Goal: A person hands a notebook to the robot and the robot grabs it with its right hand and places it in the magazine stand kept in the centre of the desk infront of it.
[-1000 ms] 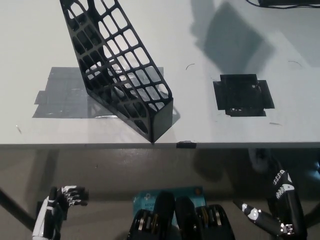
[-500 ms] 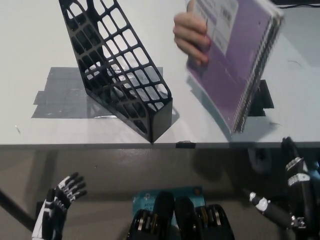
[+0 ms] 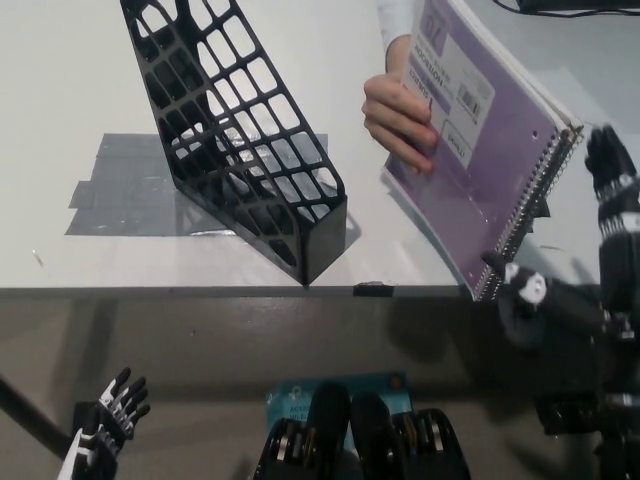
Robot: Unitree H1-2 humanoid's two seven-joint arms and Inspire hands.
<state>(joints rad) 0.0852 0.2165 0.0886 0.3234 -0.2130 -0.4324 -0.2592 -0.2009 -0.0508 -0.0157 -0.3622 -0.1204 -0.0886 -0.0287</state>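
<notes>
A person's hand (image 3: 400, 112) holds a purple spiral notebook (image 3: 490, 160) tilted over the desk's right side, with its wire spine toward the lower right. My black right hand (image 3: 590, 260) is raised at the right edge, open, its fingers spread on either side of the notebook's spine corner, close to it but not closed on it. The black mesh magazine stand (image 3: 235, 130) stands on the desk left of centre, with its open top facing up and left. My white left hand (image 3: 100, 430) rests low at the bottom left, fingers apart, holding nothing.
Grey tape patches (image 3: 125, 185) lie under and left of the stand. The white desk's front edge (image 3: 200, 291) runs across the middle of the picture. A small black tab (image 3: 372, 290) sits on that edge.
The notebook has come down and toward me in the person's hand. My right hand has risen from below the desk edge up to the notebook's spine. My left hand has barely moved.
</notes>
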